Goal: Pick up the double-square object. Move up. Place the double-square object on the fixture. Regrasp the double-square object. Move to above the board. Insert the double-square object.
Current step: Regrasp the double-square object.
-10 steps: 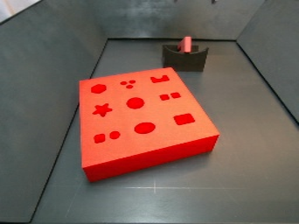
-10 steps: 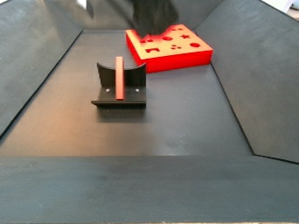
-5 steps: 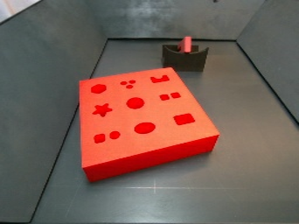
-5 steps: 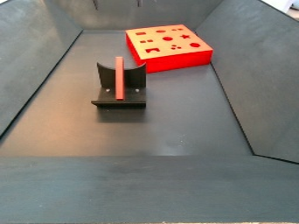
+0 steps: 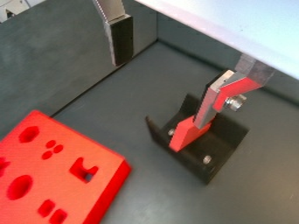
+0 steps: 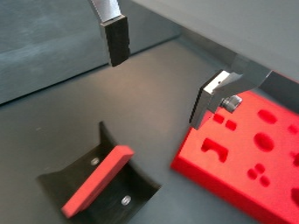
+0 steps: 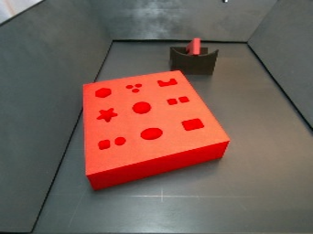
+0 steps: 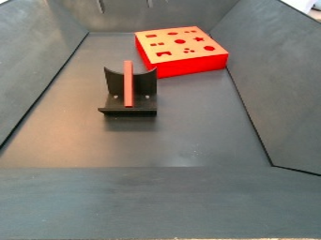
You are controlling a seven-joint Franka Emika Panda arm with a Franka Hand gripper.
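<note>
The double-square object [image 8: 127,84] is a thin red bar standing on edge in the notch of the dark fixture [image 8: 126,111], apart from the gripper. Both also show at the back of a side view, the object [image 7: 195,46] in the fixture [image 7: 193,60]. In both wrist views my gripper [image 5: 173,66] [image 6: 163,70] is open and empty, high above the floor. The object [image 5: 193,127] [image 6: 96,181] and the fixture [image 5: 228,144] [image 6: 59,179] lie below it. The gripper's fingertips show at the top edge of the side views. The red board [image 7: 134,164] [image 8: 189,62] with shaped cut-outs lies on the floor.
Dark sloping walls enclose the grey floor on all sides. The board [image 5: 47,166] [image 6: 251,157] lies close beside the fixture in both wrist views.
One second ago the gripper showed as a dark blur above the board in a side view. It has since moved almost out of that view. The object stays in the fixture.
</note>
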